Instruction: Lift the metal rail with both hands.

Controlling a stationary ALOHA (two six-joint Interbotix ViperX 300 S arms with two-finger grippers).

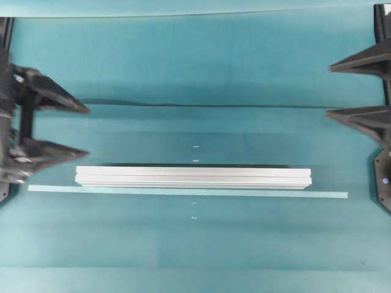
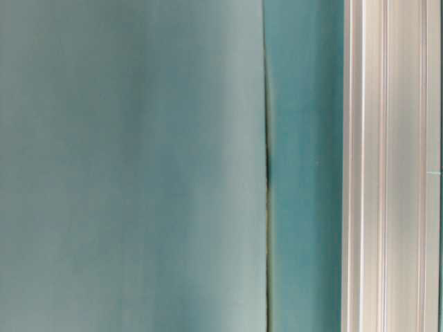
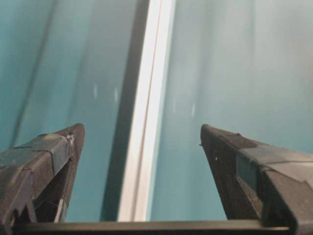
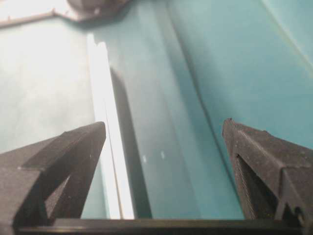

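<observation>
The long silver grooved aluminium rail [image 1: 193, 177] lies flat across the middle of the teal tabletop [image 1: 195, 79], just beside a thin pale tape strip [image 1: 183, 191]. The left gripper [image 1: 85, 130] and right gripper [image 1: 330, 90] hang off its ends, jaws wide apart, holding nothing. The rail looks stiff, smooth and probably fairly heavy; grips near both ends should keep it level.

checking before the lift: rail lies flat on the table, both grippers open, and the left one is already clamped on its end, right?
Not clamped. In the overhead view the left gripper stands open, clear of the metal rail. The right gripper is open too, and the rail lies flat on the table.
</observation>
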